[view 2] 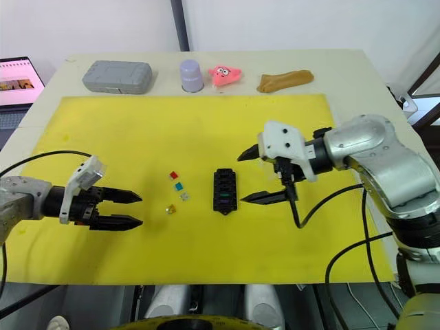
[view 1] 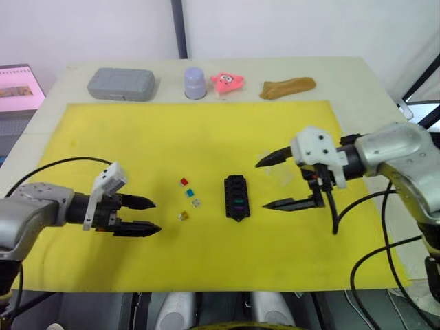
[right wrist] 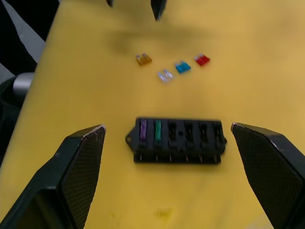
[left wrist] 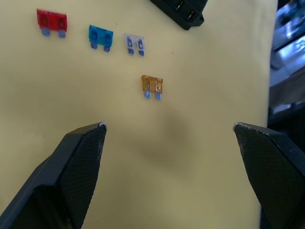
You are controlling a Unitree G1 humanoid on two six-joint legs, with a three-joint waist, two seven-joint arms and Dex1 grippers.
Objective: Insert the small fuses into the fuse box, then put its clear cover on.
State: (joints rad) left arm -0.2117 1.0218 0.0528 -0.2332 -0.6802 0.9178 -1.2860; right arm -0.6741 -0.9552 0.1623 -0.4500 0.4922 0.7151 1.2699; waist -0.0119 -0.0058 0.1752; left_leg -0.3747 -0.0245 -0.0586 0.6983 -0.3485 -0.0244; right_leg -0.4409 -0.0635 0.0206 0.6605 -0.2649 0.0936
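On the mat, the box (right wrist: 175, 140) holds two fuses; four fuses (left wrist: 152, 84) lie loose, cover unfitted. Both grippers (view 1: 141, 214) (view 1: 271, 183) spread, empty.

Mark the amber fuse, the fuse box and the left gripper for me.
amber fuse (left wrist: 152, 84), left wrist view, on its amber body above the two blades.
fuse box (right wrist: 177, 139), right wrist view, on its slotted top face.
left gripper (view 1: 144, 216), left eye view, midway between its open fingertips.

Left gripper (view 1: 143, 215) hovering left of the fuse box (view 1: 236, 196), fingers spread wide. Right gripper (view 1: 266, 183) just right of it, also wide open, empty.
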